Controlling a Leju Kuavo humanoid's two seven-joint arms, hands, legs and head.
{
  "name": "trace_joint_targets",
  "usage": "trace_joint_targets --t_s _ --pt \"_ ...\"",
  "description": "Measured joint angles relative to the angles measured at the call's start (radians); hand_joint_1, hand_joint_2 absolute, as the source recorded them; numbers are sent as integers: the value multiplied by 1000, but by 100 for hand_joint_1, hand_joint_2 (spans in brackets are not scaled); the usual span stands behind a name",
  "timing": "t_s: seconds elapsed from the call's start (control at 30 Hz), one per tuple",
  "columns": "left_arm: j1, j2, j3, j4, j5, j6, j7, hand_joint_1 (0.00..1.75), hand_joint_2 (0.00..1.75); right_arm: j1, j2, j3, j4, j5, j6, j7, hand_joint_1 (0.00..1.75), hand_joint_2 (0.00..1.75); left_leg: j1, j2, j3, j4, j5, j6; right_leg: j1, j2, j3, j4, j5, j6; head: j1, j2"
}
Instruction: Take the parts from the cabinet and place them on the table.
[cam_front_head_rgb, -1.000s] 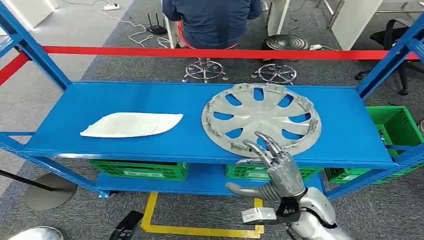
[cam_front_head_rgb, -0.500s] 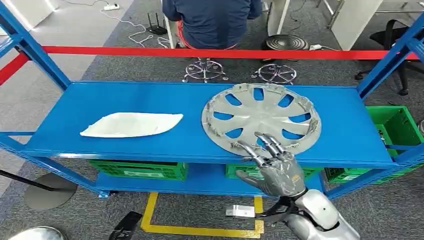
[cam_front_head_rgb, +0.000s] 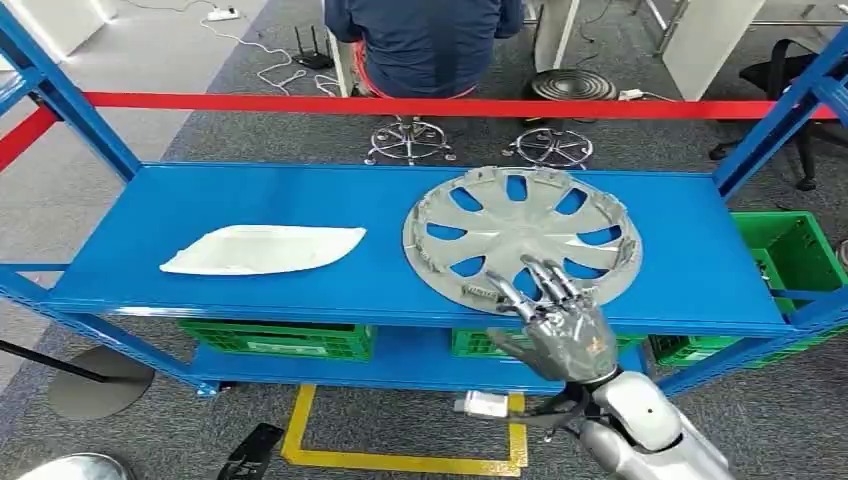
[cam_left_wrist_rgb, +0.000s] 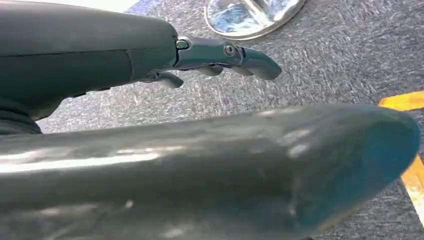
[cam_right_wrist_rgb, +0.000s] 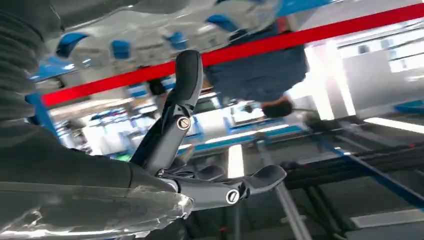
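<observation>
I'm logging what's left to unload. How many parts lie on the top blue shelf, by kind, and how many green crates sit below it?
Hubcap: 1
White panel: 1
Green crates under the shelf: 3 that show, each partly hidden
Total: 5

A workshop or robot test lab — a blue steel shelving rack (cam_front_head_rgb: 250, 205) on grey carpet (cam_front_head_rgb: 180, 130), green plastic crates (cam_front_head_rgb: 790, 250) below, a red barrier bar (cam_front_head_rgb: 300, 103), yellow floor tape (cam_front_head_rgb: 400, 462) and trailing white cables (cam_front_head_rgb: 270, 70).
</observation>
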Motion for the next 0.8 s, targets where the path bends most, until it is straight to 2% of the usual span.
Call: trace_joint_targets --t_s 0.17,0.6,0.7,0.8 --pt "-1 -3 0 0 -13 -4 0 0 0 -55 -17 -30 119 52 -71 30 0 175 -1 0 0 1 0 0 -1 0 0 0 1 0 0 0" --pt "0 -3 1 0 -14 -5 0 0 0 -75 -23 -56 217 55 -74 36 0 175 0 0 -1 1 0 0 -1 0 -1 0 1 0 0 0" --pt "0 -3 2 0 -14 -5 0 0 0 -75 -23 -60 224 54 -72 56 0 175 -1 0 -1 1 0 0 -1 0 -1 0 1 0 0 0" --pt "1 -3 4 0 -14 -5 0 0 0 -80 -23 -78 243 51 -33 99 0 175 -1 0 -1 1 0 0 -1 0 -1 0 1 1 0 0"
